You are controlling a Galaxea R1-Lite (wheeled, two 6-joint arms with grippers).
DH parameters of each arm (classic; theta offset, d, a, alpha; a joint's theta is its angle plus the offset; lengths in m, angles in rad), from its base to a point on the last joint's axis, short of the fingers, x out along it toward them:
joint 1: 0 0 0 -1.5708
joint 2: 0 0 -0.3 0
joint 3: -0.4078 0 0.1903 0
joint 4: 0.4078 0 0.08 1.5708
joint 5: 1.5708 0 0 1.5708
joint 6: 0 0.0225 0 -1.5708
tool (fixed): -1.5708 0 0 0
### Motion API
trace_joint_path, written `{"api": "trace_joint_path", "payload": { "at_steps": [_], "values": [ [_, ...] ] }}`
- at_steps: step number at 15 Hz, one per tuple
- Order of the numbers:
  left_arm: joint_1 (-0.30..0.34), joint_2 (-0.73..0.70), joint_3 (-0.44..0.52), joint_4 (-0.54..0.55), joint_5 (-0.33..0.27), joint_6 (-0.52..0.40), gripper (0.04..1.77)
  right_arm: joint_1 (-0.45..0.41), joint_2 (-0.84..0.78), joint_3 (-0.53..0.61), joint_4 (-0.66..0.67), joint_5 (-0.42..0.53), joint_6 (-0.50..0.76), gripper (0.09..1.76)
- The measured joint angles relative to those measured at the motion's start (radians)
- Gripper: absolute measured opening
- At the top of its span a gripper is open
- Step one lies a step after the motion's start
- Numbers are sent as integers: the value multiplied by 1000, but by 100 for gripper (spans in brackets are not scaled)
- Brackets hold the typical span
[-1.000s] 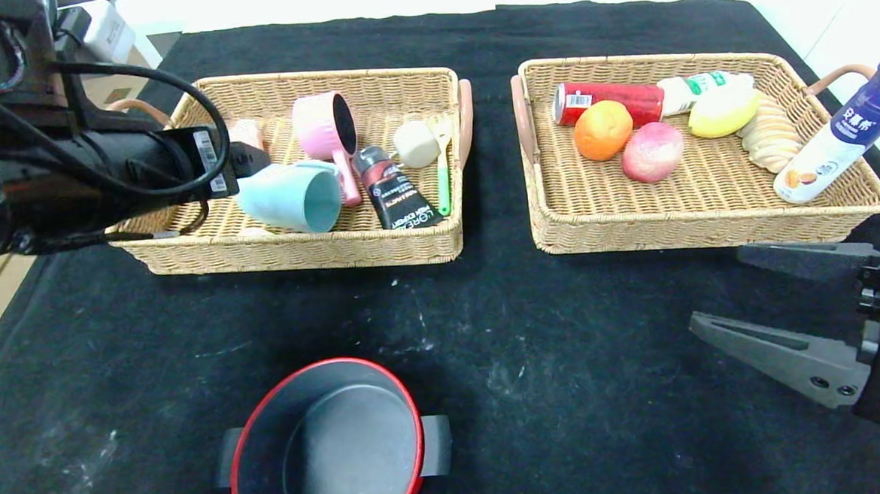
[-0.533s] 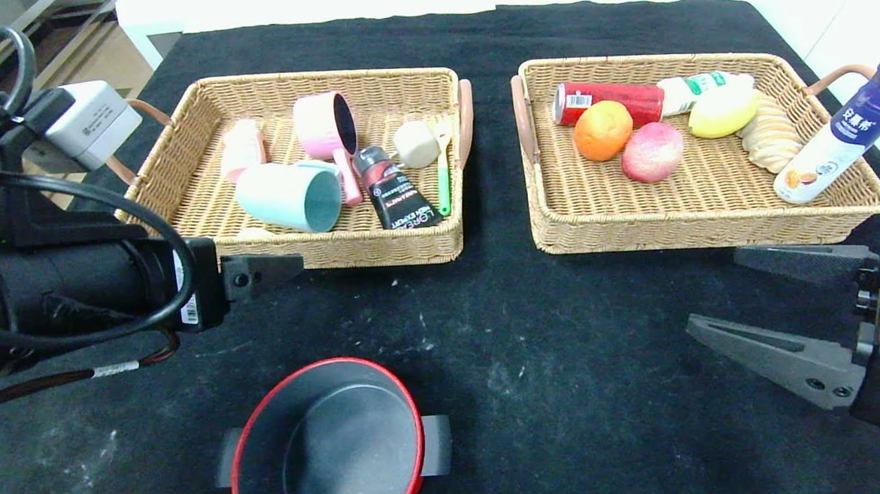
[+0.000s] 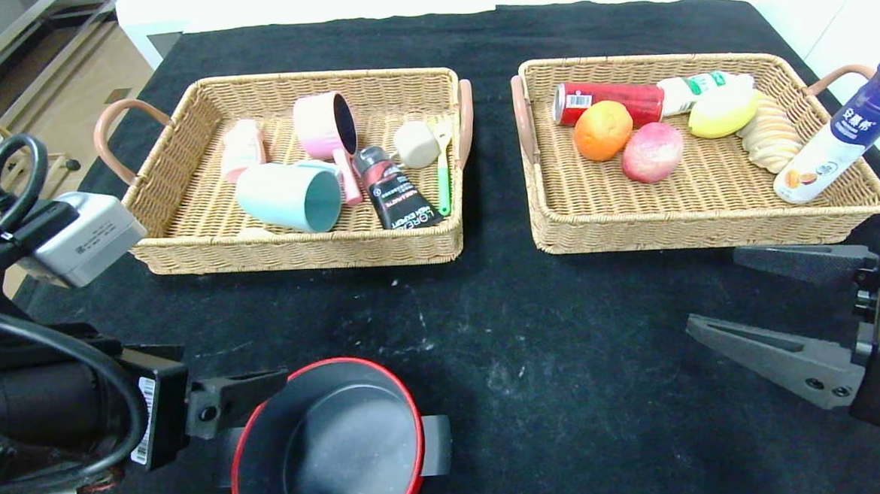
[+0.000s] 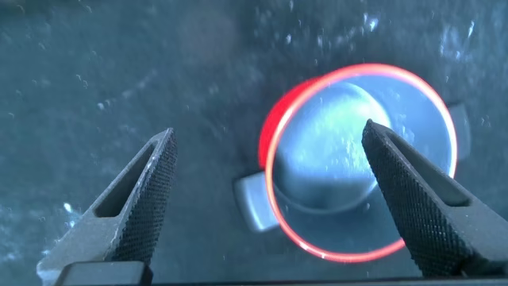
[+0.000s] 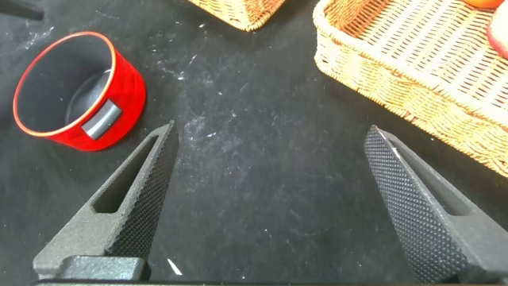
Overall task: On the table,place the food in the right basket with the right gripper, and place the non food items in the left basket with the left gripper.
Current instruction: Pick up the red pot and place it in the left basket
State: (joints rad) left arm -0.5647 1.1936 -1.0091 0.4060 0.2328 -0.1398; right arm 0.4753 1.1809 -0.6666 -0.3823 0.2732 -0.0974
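Left gripper (image 4: 266,199), spread wide and empty, hangs over the pot (image 3: 330,448) (rim-side); an off-centre clamp could tip it.

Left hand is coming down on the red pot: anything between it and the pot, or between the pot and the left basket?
Nothing visible. The left hand is open right at the red pot, one finger over its rim. Only bare black cloth lies between the pot and the left basket, though that basket is already crowded.
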Motion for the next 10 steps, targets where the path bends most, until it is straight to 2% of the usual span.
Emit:
{"api": "trace_joint_path", "payload": {
  "at_steps": [6,10],
  "values": [
    [-37,37,45,23,-15,23,170,0,2,-2,0,0,1,171],
    [-43,94,31,23,-17,64,170,-2,2,-5,0,0,0,171]
  ]
}}
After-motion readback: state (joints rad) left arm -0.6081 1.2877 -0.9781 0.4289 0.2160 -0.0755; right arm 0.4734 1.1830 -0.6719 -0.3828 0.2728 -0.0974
